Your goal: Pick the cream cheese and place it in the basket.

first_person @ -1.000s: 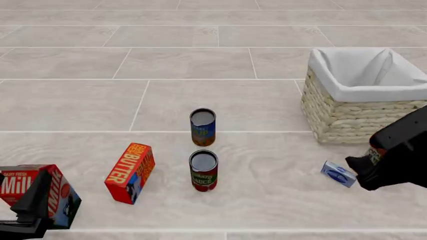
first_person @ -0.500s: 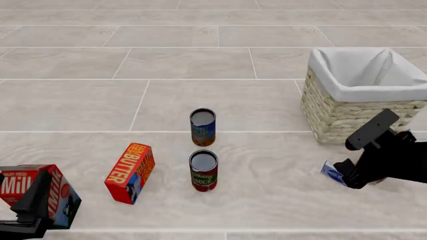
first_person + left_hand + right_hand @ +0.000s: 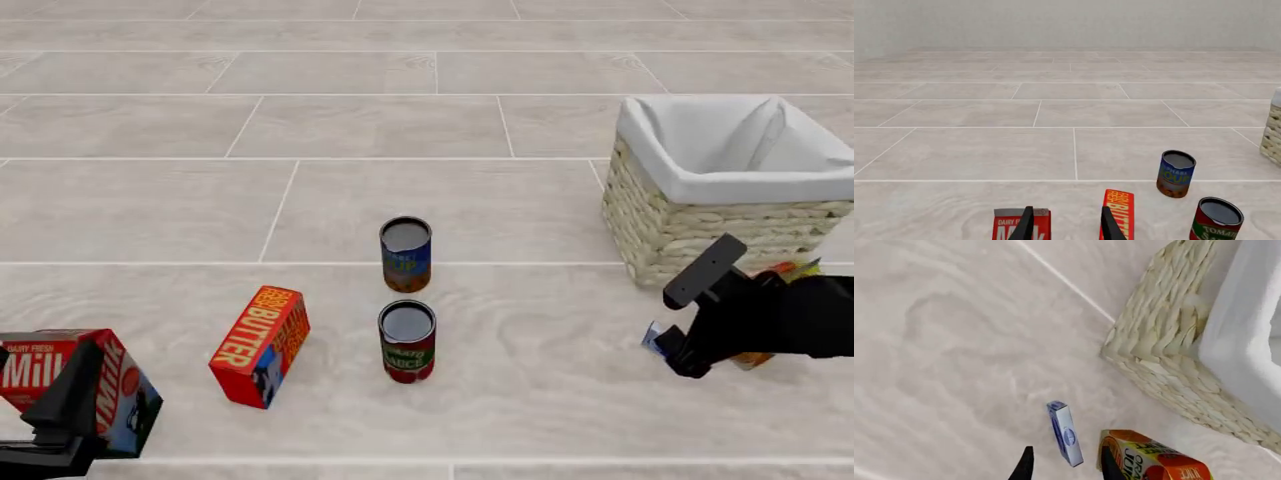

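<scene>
a: where's the cream cheese (image 3: pixel 1065 432)?

b: on the tabletop (image 3: pixel 160 200), standing on a narrow edge, just in front of the basket's (image 3: pixel 727 185) near corner. in the front view only a sliver of it (image 3: pixel 650 338) shows at the left edge of the right arm.

a: right claw (image 3: pixel 1063 466)?

b: right above the box — wrist view shows the two dark fingertips (image 3: pixel 1023 466) apart, with the box lying just ahead of the gap, nearer one finger. not touching it as far as i can tell. so the fingers are parted, nothing held. in the front view the claw (image 3: pixel 683 352) is a dark mass, fingers not readable there.

a: what's beside it?

b: orange juice carton (image 3: pixel 1151 460), just beside the cream cheese, on the side toward the basket. basket wall (image 3: pixel 1167 350) and its white liner fill the far part of the wrist view.

a: left claw (image 3: pixel 1066 226)?

b: parked low at the near left corner — fingers (image 3: pixel 1025 225) parted, nothing between them. the milk carton (image 3: pixel 1011 225) and butter box (image 3: pixel 1119 216) sit beyond the tips. front view shows that arm (image 3: pixel 60 415) overlapping the milk carton (image 3: pixel 80 385).

a: rest of the tabletop?

b: butter box (image 3: pixel 262 345) tilted, right of the milk. two cans in the middle, the blue-and-orange one (image 3: pixel 406 254) behind the red tomato one (image 3: pixel 407 341), close but apart. both well apart from the basket.
</scene>
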Controlling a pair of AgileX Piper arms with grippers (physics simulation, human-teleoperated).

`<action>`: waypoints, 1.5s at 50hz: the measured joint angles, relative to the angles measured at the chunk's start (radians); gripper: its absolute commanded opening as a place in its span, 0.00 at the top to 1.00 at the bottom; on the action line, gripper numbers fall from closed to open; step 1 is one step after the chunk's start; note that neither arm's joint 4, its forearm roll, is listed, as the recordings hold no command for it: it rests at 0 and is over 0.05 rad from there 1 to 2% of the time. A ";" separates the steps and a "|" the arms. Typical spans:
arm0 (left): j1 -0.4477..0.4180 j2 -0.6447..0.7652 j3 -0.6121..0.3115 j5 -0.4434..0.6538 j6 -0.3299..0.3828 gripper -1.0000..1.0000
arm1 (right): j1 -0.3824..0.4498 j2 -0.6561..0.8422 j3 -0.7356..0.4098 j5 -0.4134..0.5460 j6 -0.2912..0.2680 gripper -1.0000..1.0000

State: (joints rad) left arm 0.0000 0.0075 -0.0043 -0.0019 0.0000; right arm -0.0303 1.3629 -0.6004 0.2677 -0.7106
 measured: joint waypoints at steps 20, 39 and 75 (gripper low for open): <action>0.000 0.000 0.000 0.000 0.000 0.00 | 0.003 0.147 -0.005 -0.092 -0.003 0.00; 0.000 0.000 0.000 0.000 0.000 0.00 | -0.022 0.231 0.007 -0.159 -0.027 0.00; 0.000 0.000 0.000 0.000 0.000 0.00 | -0.059 0.274 0.013 -0.203 -0.092 1.00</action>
State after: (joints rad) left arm 0.0000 0.0075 -0.0043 -0.0019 0.0000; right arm -0.0896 1.6364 -0.5879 0.0648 -0.8028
